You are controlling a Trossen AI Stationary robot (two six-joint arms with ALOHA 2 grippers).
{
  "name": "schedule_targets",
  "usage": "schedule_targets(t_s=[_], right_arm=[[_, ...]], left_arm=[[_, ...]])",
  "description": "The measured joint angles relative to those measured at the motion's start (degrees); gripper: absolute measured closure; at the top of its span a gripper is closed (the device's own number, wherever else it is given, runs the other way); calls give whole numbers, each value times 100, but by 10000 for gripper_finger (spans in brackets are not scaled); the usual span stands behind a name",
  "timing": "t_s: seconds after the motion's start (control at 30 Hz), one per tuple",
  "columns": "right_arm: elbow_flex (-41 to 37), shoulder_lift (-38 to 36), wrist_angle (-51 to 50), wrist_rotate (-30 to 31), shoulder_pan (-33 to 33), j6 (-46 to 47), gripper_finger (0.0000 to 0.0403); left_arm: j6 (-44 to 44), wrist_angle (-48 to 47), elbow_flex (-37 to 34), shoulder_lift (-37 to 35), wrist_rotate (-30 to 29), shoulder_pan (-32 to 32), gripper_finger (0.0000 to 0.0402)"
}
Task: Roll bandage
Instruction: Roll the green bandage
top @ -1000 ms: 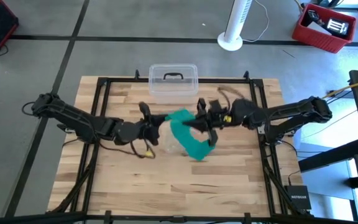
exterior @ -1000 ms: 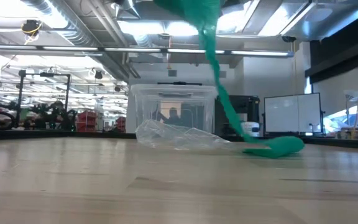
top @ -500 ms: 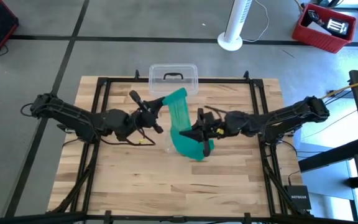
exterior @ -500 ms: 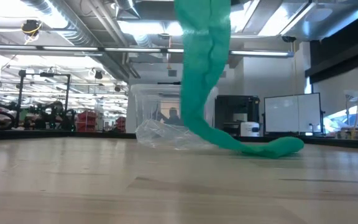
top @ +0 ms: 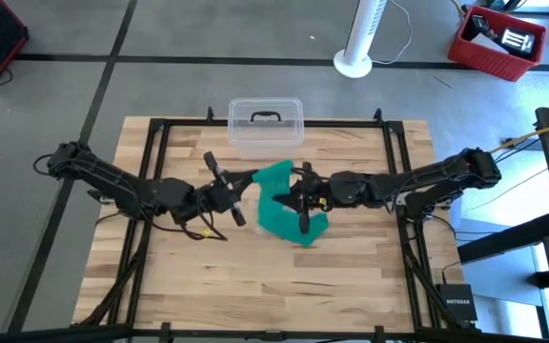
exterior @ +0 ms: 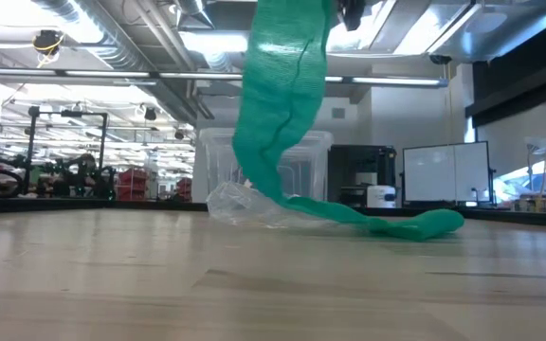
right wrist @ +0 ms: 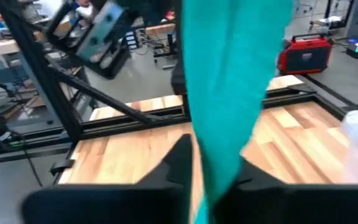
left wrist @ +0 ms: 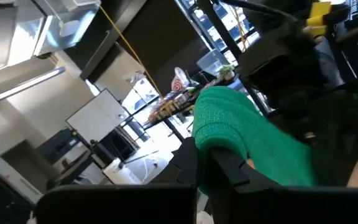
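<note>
The teal-green bandage (top: pixel 276 198) is a long strip held up between both grippers above the table's middle. In the low view it hangs down (exterior: pixel 278 85) from above the picture, and its lower end (exterior: pixel 423 224) lies on the table. My left gripper (top: pixel 241 184) is shut on the strip's upper end. My right gripper (top: pixel 301 202) is slightly open around the strip a little lower, from the right. The bandage also shows in the left wrist view (left wrist: pixel 241 134) and the right wrist view (right wrist: pixel 229 81). My left gripper pinches the bandage's upper end (left wrist: pixel 219 134) between its two fingers, coming level from the table's left. The end is bunched and lifted clear of the table. My right gripper has the strip (right wrist: pixel 219 158) between its two fingers (right wrist: pixel 180 160), which lie across it. It comes level from the table's right. The strip runs on below the fingers, slack, down to the table.
A crinkled clear plastic wrapper (exterior: pixel 254 206) lies on the table under the hanging strip. A clear lidded plastic box (top: pixel 266 124) stands at the far edge. A black frame (top: pixel 155 143) borders the table top.
My left gripper has risen and gone toward the far edge, then come partly back, drawing the bandage's upper end up. My right gripper has gone down along the strip. The hanging strip has spread wider and swung left; its lower end has stayed on the table.
</note>
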Motion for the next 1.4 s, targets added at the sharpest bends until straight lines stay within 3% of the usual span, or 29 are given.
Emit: schedule_targets(t_s=[0.3, 0.5, 0.6, 0.73, 1.03, 1.3, 1.4], right_arm=[[-1, -674, -814, -171, -25, -865, 152], [0, -1430, -2121, -289, -29, -1160, 95], [-11, -1472, -2098, -338, -29, -1147, 99], [-361, -1255, -1111, -666, -29, -1234, 129], [-1294, -767, 708, -739, -29, -1484, 187], [-1323, -58, 1761, -957, -32, -1976, 196], [-1309, 26, 1904, -763, -29, -2245, 236]], left_arm=[[32, 19, 4, -2, 16, -5, 401], [1, 21, 4, -2, 20, 17, 401], [-156, 4, 6, -2, 178, 23, 401], [-364, 12, 7, -2, 454, 63, 401], [-538, 128, 9, -4, 525, 54, 401], [-832, 182, 9, -4, 730, 54, 400], [-903, 323, 9, -4, 757, 1, 399]])
